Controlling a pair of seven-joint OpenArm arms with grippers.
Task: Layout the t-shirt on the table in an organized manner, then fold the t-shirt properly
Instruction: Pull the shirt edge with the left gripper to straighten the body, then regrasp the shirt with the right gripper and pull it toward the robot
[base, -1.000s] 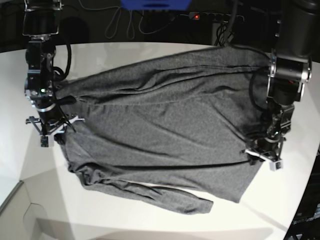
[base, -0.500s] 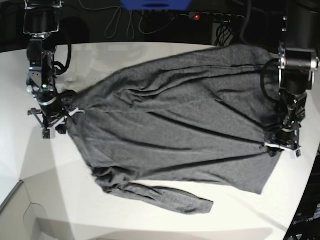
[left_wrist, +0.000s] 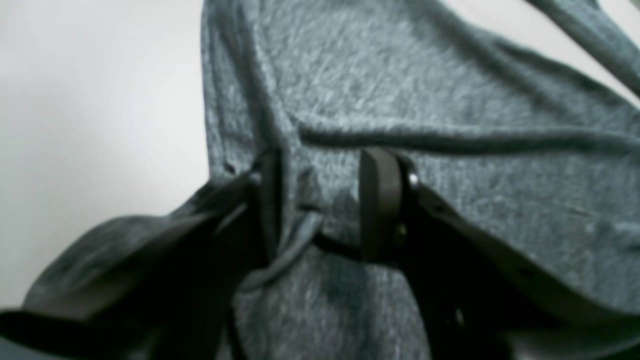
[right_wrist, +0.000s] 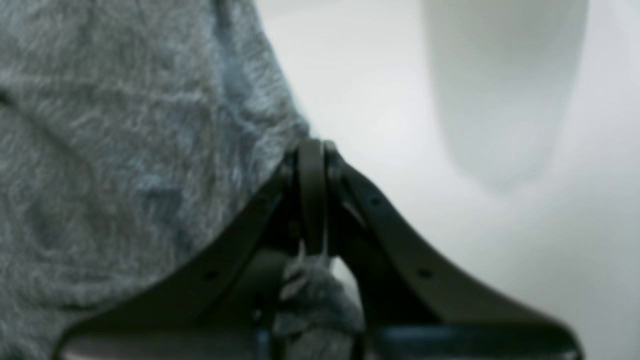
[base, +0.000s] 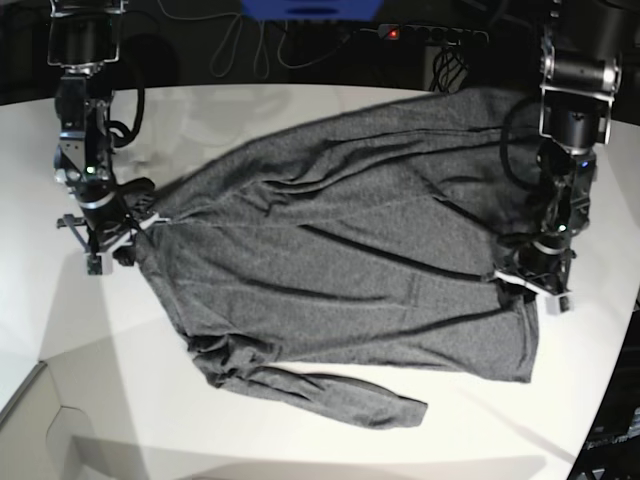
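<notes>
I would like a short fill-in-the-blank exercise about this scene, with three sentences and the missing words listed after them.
1. The t-shirt is dark ____ in colour.
2. The right tool is ____ on an edge of the t-shirt.
3. The t-shirt lies on a ____ table, and one long sleeve trails along its near side in the base view.

Missing words: grey; shut; white

Two black arms (base: 82, 120) with looping cables, white-tipped dark pincers (base: 530, 285).
</notes>
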